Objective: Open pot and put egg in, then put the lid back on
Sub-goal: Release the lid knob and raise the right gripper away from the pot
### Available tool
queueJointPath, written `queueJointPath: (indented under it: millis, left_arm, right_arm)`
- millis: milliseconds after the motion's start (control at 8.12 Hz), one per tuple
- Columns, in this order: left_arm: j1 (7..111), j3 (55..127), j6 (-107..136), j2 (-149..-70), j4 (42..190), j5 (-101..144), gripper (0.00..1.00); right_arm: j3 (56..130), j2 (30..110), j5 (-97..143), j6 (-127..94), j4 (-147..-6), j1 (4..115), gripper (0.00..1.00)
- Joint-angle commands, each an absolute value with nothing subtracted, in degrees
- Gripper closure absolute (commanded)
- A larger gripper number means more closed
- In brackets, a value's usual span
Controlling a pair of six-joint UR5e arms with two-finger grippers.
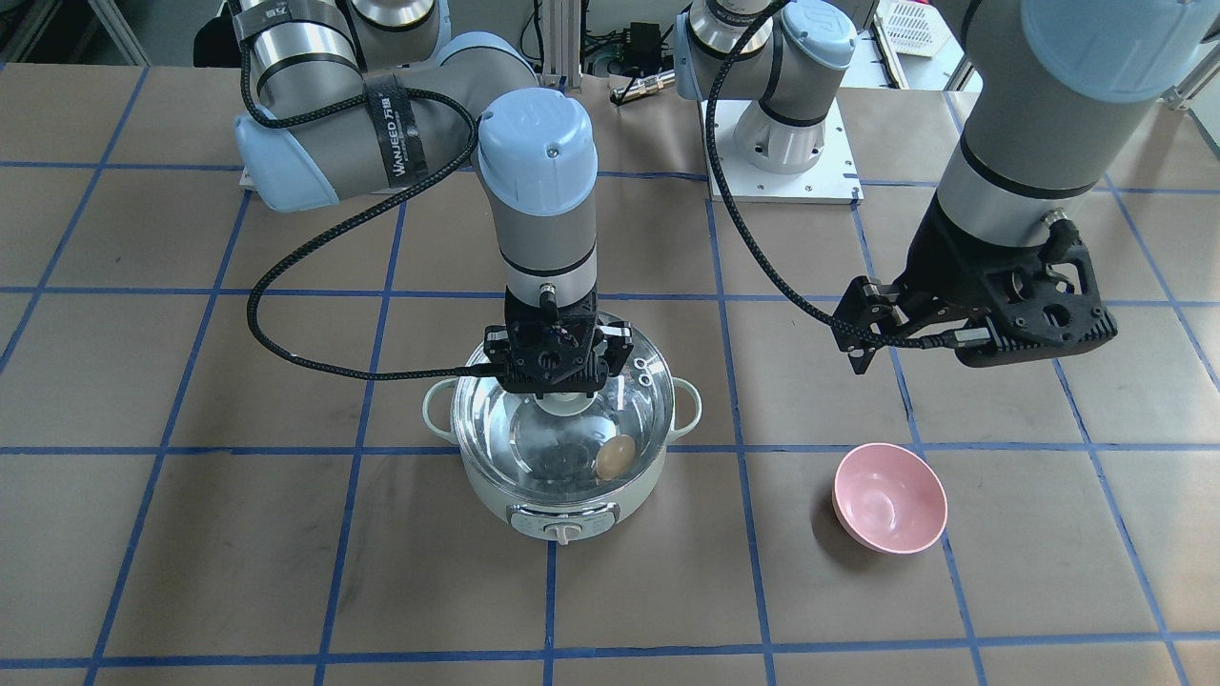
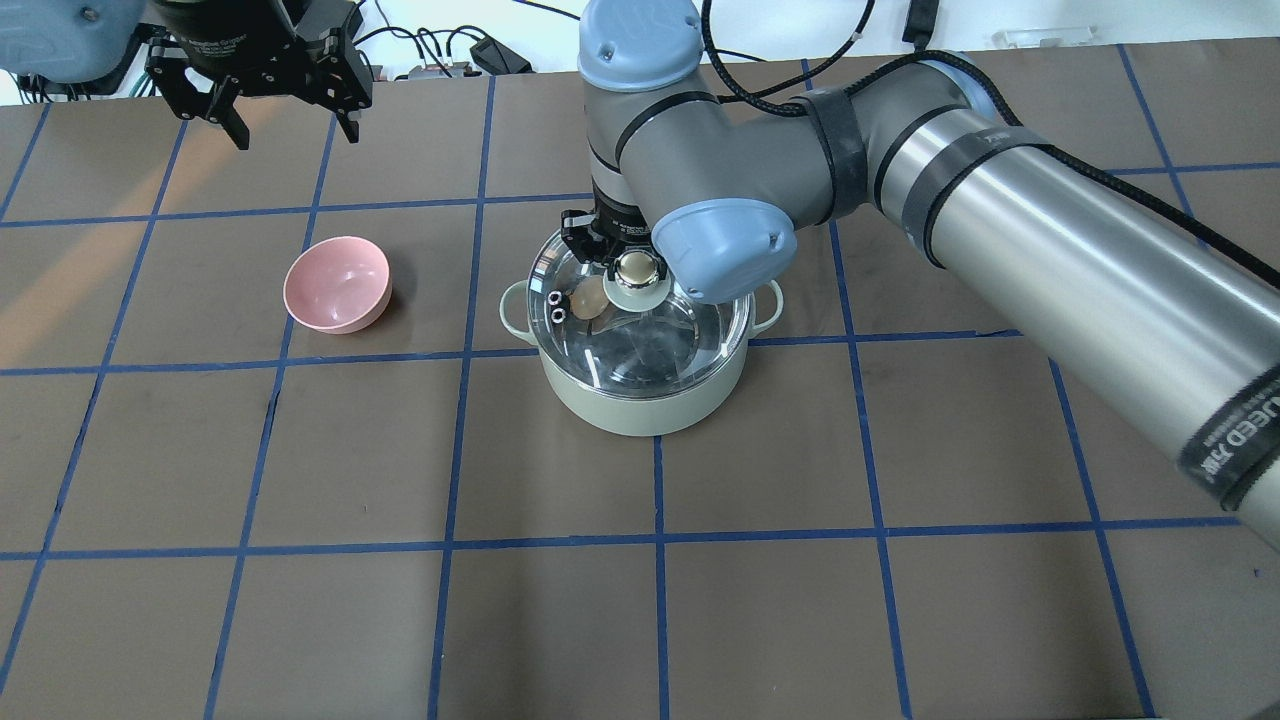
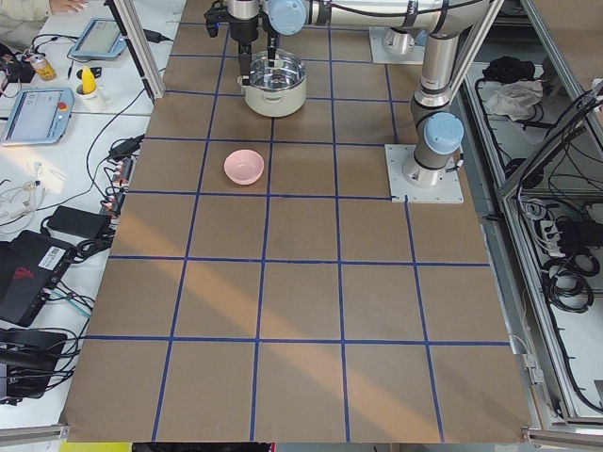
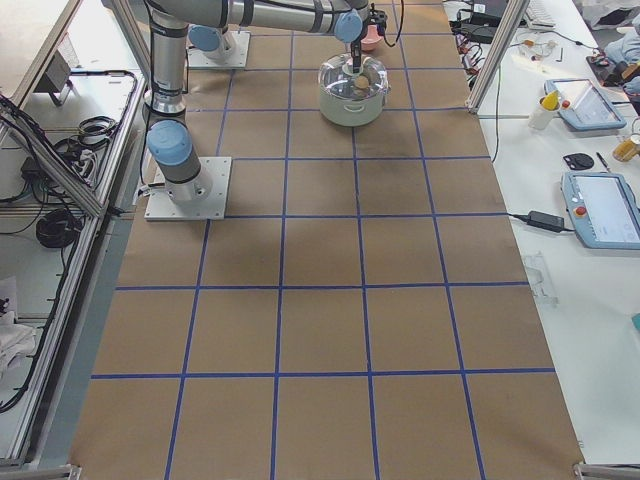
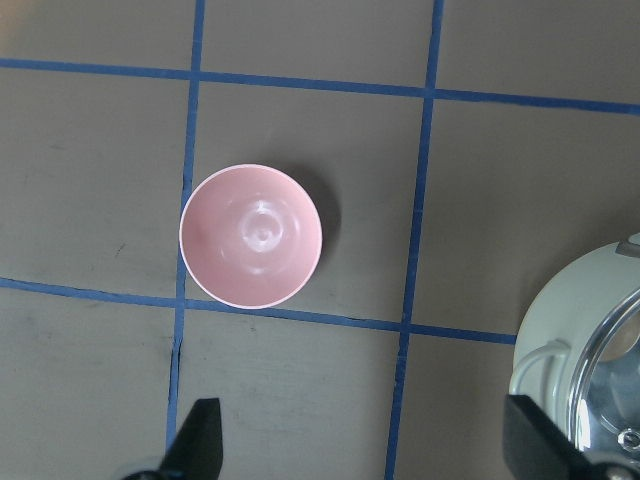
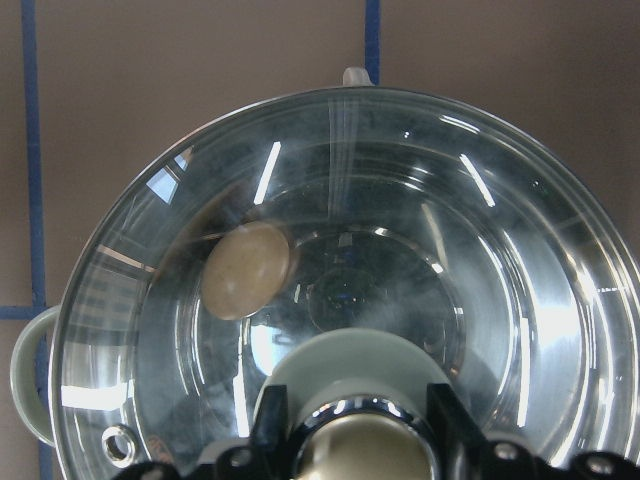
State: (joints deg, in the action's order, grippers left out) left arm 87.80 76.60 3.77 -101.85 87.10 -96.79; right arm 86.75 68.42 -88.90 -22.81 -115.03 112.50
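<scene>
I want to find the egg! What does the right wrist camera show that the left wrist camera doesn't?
Only the right wrist camera: the whole egg lying inside, seen through the glass lid, and the lid's round knob at the bottom edge. Only the left wrist camera: the pink bowl, with nothing in it. Both: the pot with the lid over it, and the brown table with blue lines.
</scene>
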Motion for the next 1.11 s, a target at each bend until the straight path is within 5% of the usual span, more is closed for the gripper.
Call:
queueJointPath:
  millis: [0,123,246,616,986]
  left_arm:
    - [87.8,76.64,4.3,-102.22,85.45,-97.65,0.0]
    - [87.8,76.64,4.48,-102.39,85.08,-97.47,0.0]
    - [87.8,76.64,4.31,-102.48,85.08,-97.56,0.0]
    - [87.8,76.47,4.39,-102.57,85.08,-97.82,0.0]
    - [87.89,76.47,4.31,-102.74,85.08,-97.91,0.0]
  right_arm:
    - [86.75,68.29,-89.74,-22.68,-115.22,112.5,0.87]
    - [86.75,68.29,-89.82,-22.68,-115.31,112.5,0.73]
    - [86.75,68.29,-89.74,-23.28,-115.4,112.5,0.06]
    - [84.91,70.04,-91.22,-14.13,-116.1,110.32,0.0]
    - [85.34,80.56,-91.93,-5.39,-102.78,98.92,0.0]
